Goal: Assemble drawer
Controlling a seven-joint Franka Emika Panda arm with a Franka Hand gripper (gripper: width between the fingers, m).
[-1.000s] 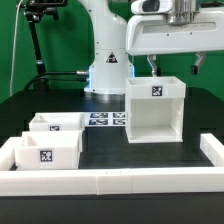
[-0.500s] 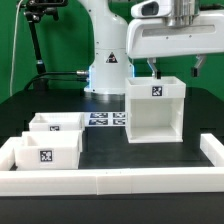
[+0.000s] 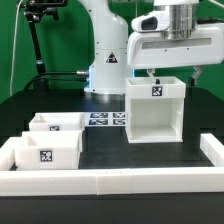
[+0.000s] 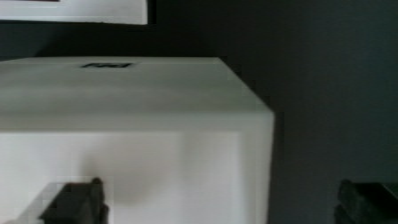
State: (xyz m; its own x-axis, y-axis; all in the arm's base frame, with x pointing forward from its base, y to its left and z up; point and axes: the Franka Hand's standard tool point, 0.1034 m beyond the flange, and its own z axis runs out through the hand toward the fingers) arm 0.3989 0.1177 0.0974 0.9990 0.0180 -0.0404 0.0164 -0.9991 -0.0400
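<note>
The tall white drawer casing [image 3: 155, 110] stands upright on the black table at the exterior view's right, its tag facing front. My gripper [image 3: 175, 74] hangs at the right edge of its open top, jaws wide open and empty. In the wrist view the casing [image 4: 143, 120] fills most of the picture, with its tag [image 4: 111, 66] on the far part. My gripper [image 4: 222, 205] shows as two dark fingertips, one [image 4: 75, 200] over the white casing and the other [image 4: 370, 200] over the dark table beside it. Two small trays [image 3: 57, 125] [image 3: 47, 151] sit at the exterior view's left.
The marker board [image 3: 106, 119] lies flat between the trays and the casing. Low white rim walls [image 3: 120, 182] run along the front and both sides. The robot's base [image 3: 105, 70] stands behind, and a black stand [image 3: 38, 40] is at the back left.
My gripper has come down a little toward the casing's top. The casing and trays have not moved.
</note>
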